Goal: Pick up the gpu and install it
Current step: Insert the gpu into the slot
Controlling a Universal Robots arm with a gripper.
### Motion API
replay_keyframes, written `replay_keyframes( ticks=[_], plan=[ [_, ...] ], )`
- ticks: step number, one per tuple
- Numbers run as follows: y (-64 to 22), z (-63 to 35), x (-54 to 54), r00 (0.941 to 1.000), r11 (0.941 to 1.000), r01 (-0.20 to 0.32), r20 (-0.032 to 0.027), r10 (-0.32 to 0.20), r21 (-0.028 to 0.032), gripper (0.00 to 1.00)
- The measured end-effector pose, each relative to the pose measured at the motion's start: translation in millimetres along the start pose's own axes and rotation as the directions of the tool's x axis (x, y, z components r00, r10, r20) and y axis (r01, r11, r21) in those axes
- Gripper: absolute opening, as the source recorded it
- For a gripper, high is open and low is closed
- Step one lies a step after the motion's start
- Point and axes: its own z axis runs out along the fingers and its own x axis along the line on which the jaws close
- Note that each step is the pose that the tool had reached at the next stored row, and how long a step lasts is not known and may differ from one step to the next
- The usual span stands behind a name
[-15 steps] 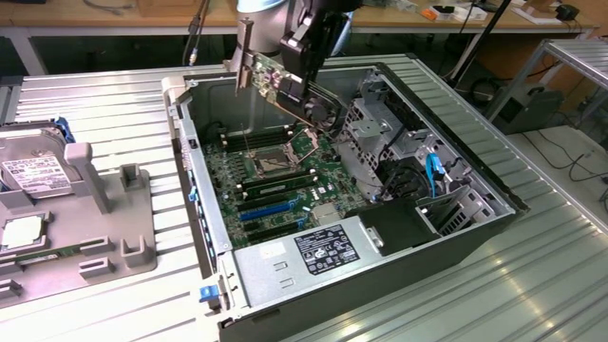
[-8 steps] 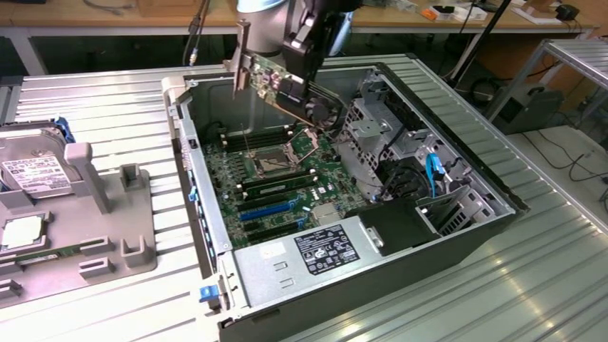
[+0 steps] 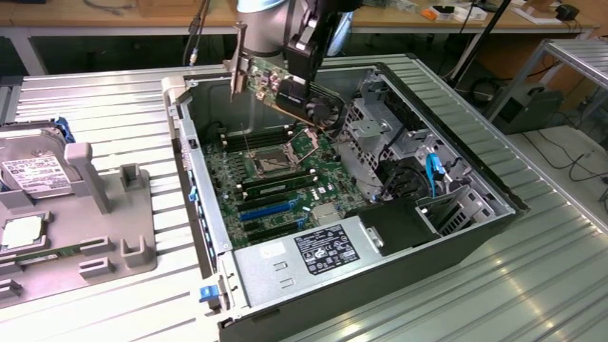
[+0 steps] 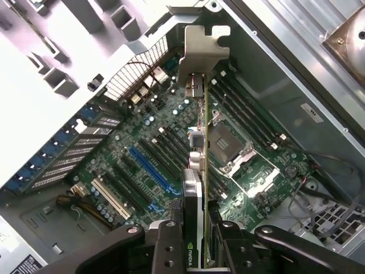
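Note:
My gripper (image 3: 302, 80) is shut on the gpu (image 3: 268, 82) and holds it in the air over the back part of the open computer case (image 3: 204, 214). The card hangs tilted, with its silver bracket (image 3: 236, 60) towards the case's rear wall. In the wrist view the gpu (image 4: 197, 188) shows edge-on, clamped between my black fingers (image 4: 168, 251). Its bracket (image 4: 202, 51) points towards the rear slot openings. Below it lies the green motherboard (image 4: 171, 131) with a blue slot (image 4: 151, 168) and the processor socket (image 4: 231, 151).
A power supply (image 3: 304, 253) fills the case's near end, and a drive cage (image 3: 380, 135) with cables stands on the exterior view's right. A grey fixture tray (image 3: 85, 235) holding a hard drive (image 3: 28, 174) sits on the exterior view's left.

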Motion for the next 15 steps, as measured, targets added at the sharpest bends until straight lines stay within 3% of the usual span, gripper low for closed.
replay_keyframes(
  ticks=[11,15],
  plan=[
    [0.0,0.0,0.0,0.9944,0.9944,0.106,-0.0057,-0.106,0.0014,0.27],
    [0.0,0.0,0.0,0.9886,0.9886,0.150,-0.0082,-0.150,0.0019,0.27]
  ],
)
